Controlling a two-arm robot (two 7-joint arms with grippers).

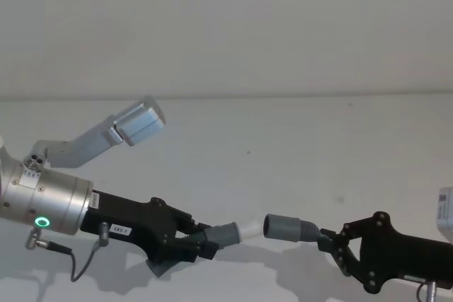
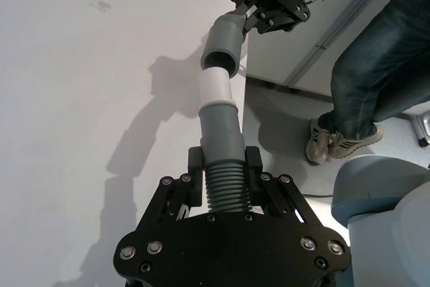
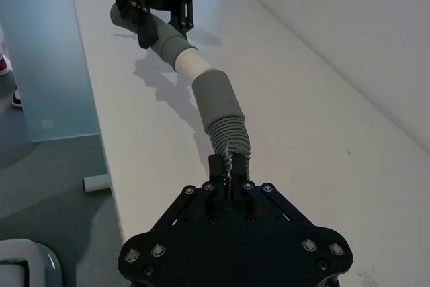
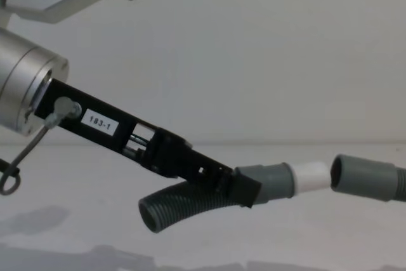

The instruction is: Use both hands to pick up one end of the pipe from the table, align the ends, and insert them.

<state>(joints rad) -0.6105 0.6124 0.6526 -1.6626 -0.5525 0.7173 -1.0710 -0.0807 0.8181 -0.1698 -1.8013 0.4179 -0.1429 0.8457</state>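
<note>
My left pincer [image 1: 205,243] clamps the ribbed hose [image 4: 181,204] behind the white-tipped cuff [image 1: 237,232]. My right pincer [image 1: 330,243] pinches the hose behind the socket cuff [image 1: 283,228]. I hold both cuffs low-centre above the worktop [image 1: 283,146], mouth to mouth, ready for insertion. The tip has not entered yet.

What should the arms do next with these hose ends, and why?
Probably swing the right gripper slightly so its socket faces the white tip squarely. The left gripper holds the hose with the tip at the socket's mouth, not yet inside, and they meet at an angle.
</note>
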